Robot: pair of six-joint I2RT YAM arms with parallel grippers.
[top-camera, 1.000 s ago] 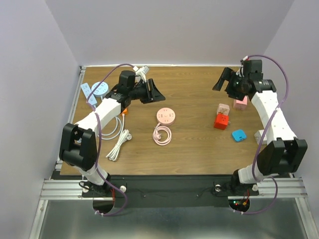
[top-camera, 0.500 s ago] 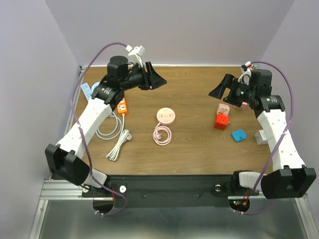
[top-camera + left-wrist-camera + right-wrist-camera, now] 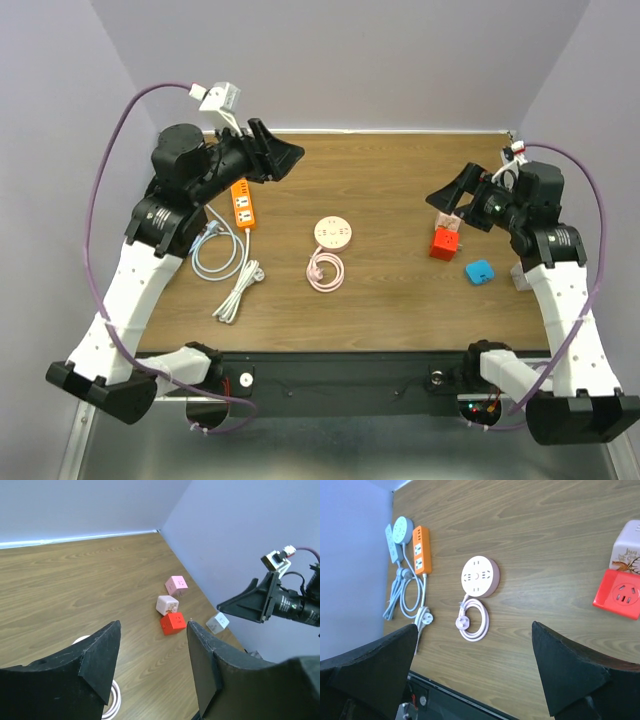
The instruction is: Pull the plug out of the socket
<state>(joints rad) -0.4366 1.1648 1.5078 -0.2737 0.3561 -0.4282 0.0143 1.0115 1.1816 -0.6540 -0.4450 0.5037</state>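
Note:
A red cube socket [image 3: 444, 243] sits on the table at right, with a pale cube [image 3: 448, 218] touching its far side. Both show in the left wrist view, red [image 3: 173, 623] and pale [image 3: 167, 604], and in the right wrist view, red [image 3: 619, 594] and pale [image 3: 629, 545]. I cannot tell if the two are plugged together. My left gripper [image 3: 280, 153] is open and empty, high over the table's far left [image 3: 152, 626]. My right gripper [image 3: 453, 194] is open and empty, raised high above the cubes [image 3: 474, 626].
A round pink socket [image 3: 332, 232] with a coiled cord and loose plug [image 3: 324, 270] lies mid-table. An orange power strip [image 3: 242, 203], a blue round socket [image 3: 402, 529] and white cords [image 3: 236, 290] lie at left. A blue block [image 3: 480, 271], a white cube [image 3: 217, 623] and a pink cube [image 3: 176, 585] lie at right.
Both arms have risen and drawn back. My left gripper moved up and left, uncovering the orange strip. My right gripper swung nearer, over the cubes. Nothing on the table moved.

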